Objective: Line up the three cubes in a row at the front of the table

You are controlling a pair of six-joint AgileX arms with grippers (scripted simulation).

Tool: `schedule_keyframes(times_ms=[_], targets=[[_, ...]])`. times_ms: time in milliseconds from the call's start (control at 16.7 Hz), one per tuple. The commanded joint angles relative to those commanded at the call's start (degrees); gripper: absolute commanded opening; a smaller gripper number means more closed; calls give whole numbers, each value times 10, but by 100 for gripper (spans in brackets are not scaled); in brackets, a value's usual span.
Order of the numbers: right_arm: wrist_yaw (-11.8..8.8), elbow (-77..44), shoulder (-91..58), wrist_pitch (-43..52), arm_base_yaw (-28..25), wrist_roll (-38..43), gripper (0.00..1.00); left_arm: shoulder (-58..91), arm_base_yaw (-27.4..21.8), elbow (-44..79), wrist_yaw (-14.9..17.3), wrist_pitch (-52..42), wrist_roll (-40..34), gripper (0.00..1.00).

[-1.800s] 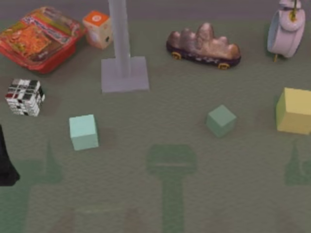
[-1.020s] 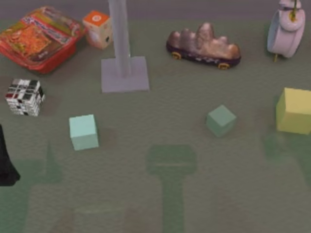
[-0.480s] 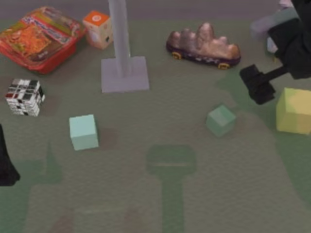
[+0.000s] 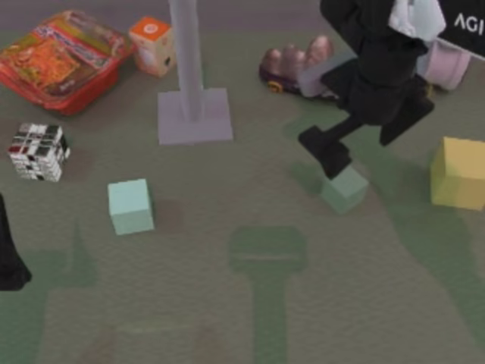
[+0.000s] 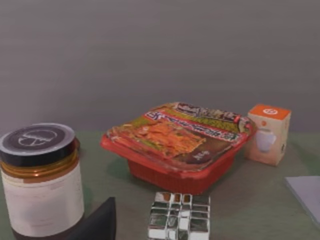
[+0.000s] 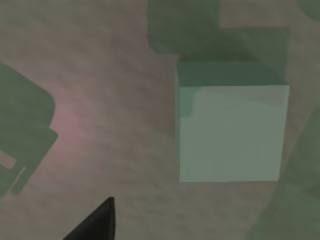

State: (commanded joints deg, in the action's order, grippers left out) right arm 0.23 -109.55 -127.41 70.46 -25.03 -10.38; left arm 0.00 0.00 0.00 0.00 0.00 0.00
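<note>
The small dull green cube [image 4: 347,189] lies right of the table's [image 4: 227,303] centre; it shows right of centre in the right wrist view [image 6: 230,130]. My right gripper [image 4: 362,145] hovers just above and behind it, open, with one dark fingertip [image 6: 97,222] showing beside the cube and apart from it. The pale mint cube [image 4: 130,206] sits at centre left. The yellow cube [image 4: 458,173] rests at the right edge. My left gripper [image 4: 9,262] stays parked at the left edge, open and holding nothing.
Along the back stand a red noodle pack [image 4: 64,57], a cream box with orange top [image 4: 154,45], a grey post on a base [image 4: 193,114], a brown toy car [image 4: 292,64] and a pale clock [image 4: 449,67] partly behind my arm. A chequered cube [image 4: 38,152] sits left; a jar [image 5: 40,180] shows near it.
My right arm has swung in from the far right edge and come leftward and forward over the small green cube. The cubes and the left arm have not moved.
</note>
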Motion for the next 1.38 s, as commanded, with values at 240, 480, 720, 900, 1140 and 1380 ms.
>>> schedule_keyframes(times_ms=[240,480,720,900,1140,1380], targets=[[0,-32,-33,16,-7,-3,100,0,0,0,0,0,0,100],[0,-31,-32,15,-4,-2,100,0,0,0,0,0,0,100],[0,2,-43,-27,-6,-3,100,0,0,0,0,0,0,100],[0,52,-64,-104,-7,-2,100,0,0,0,0,0,0,100],[0,90,-83,-156,-8,-1,100,0,0,0,0,0,0,100],[0,90,-83,-156,-8,-1,92,0,0,0,0,0,0,100]])
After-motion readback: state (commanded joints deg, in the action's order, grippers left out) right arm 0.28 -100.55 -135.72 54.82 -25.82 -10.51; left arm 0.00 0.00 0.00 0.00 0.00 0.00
